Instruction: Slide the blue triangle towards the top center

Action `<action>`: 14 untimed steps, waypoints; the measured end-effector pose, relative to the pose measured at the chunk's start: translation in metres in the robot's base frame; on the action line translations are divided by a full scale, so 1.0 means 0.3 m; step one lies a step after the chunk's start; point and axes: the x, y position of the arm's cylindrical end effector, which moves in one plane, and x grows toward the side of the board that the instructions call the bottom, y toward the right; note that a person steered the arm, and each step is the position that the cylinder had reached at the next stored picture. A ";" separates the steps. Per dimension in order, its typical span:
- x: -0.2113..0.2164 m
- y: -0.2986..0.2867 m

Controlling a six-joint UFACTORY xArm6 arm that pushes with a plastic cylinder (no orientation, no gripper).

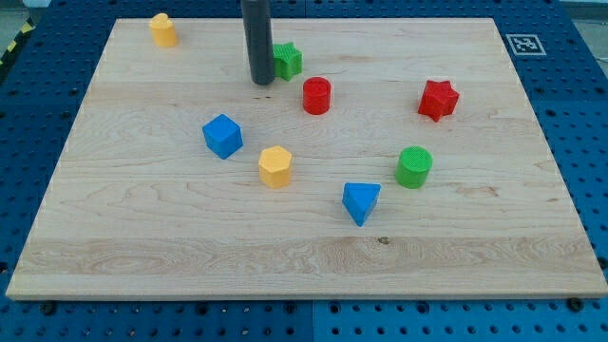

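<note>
The blue triangle lies on the wooden board, below and right of the board's middle. My tip touches down near the view's top centre, right beside the left side of a green star-shaped block. The tip is well up and to the left of the blue triangle, with the red cylinder and the yellow hexagon block lying between them.
A blue cube sits left of centre. A green cylinder is up and right of the triangle. A red star block is at the right. A yellow block stands at the top left corner.
</note>
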 end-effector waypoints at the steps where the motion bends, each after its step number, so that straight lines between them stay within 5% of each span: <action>1: 0.142 0.081; 4: 0.464 0.262; 6: 0.473 0.357; 9: 0.680 0.480; 14: 0.842 0.413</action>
